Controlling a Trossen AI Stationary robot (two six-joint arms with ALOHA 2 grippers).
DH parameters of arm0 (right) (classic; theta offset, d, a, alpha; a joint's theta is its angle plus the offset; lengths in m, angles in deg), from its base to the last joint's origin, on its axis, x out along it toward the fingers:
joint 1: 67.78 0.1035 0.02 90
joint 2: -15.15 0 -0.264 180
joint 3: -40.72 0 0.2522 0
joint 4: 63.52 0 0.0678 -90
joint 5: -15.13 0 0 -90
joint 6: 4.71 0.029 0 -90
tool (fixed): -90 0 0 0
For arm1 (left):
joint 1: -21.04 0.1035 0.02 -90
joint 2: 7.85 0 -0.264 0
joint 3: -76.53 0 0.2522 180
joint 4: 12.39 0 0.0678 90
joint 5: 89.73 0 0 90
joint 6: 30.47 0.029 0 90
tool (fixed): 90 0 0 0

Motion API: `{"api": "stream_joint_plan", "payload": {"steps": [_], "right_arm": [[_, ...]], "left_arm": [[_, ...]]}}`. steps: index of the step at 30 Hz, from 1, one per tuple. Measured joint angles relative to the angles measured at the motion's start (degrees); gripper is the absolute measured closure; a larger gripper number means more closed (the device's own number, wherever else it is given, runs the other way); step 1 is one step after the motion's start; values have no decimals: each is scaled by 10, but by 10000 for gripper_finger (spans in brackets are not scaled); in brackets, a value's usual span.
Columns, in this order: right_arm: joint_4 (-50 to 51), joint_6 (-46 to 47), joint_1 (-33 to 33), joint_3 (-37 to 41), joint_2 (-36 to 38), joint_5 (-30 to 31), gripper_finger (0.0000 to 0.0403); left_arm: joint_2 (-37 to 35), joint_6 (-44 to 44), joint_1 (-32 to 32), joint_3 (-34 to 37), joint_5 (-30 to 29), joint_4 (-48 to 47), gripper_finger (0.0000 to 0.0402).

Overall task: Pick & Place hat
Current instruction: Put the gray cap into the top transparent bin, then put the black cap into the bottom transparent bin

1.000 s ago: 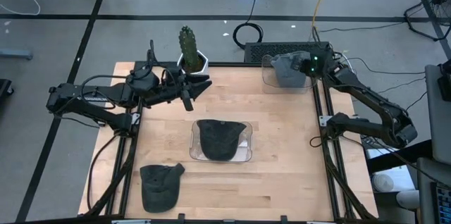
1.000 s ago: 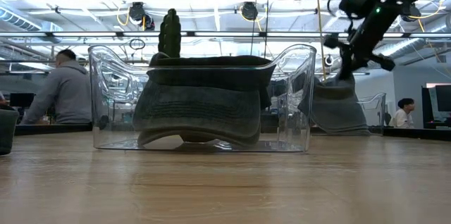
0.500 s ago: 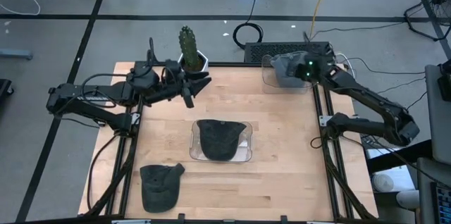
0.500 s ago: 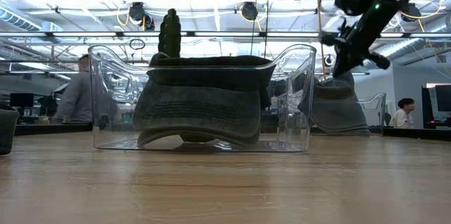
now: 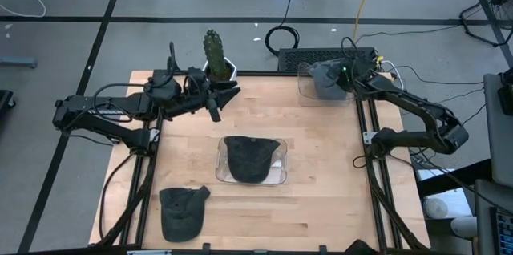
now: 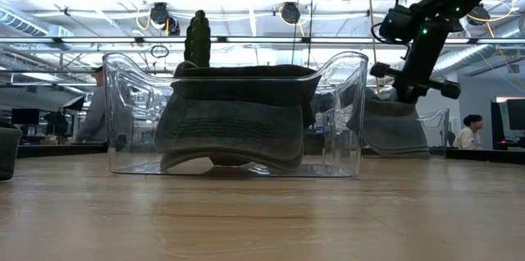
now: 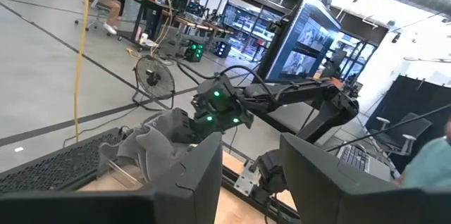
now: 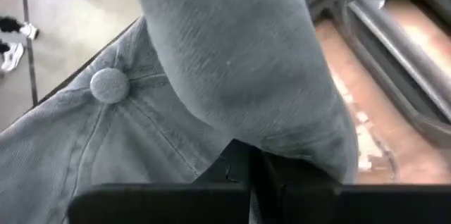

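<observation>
since a second ago, only slight shift of right arm at far right corner. left pincer (image 5: 227,95) hovering near cactus pot (image 5: 215,64), fingers apart, nothing between. dark hat (image 5: 251,157) in clear bin (image 5: 280,173) at counter (image 5: 321,199) centre; another hat (image 5: 180,211) flat at near left. right pincer (image 5: 335,76) shut tight, pinching crown fabric of grey hat (image 5: 323,81) inside far-right clear container (image 5: 303,87).
</observation>
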Motion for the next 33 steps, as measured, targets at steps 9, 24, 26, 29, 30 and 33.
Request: {"api": "stream_joint_plan", "payload": {"steps": [9, 24, 26, 29, 30, 33], "right_arm": [[30, 8, -9, 0, 31, 44, 403], [-72, -242, 35, 0, 95, 10, 403], [-64, -256, 38, 0, 86, -17, 403], [-81, -236, 37, 0, 77, -84, 403], [-91, -230, 37, 0, 76, -106, 403], [-114, -234, 42, 0, 70, -143, 403]], "left_arm": [[0, 2, -24, 0, 0, -1, 250], [0, 18, -21, 0, 0, -14, 250], [0, 18, -20, 0, 0, -14, 250], [0, 18, -18, 0, -1, -14, 250], [0, 18, -17, 0, -1, -14, 250], [0, 10, -12, 0, -1, -13, 250]]}}
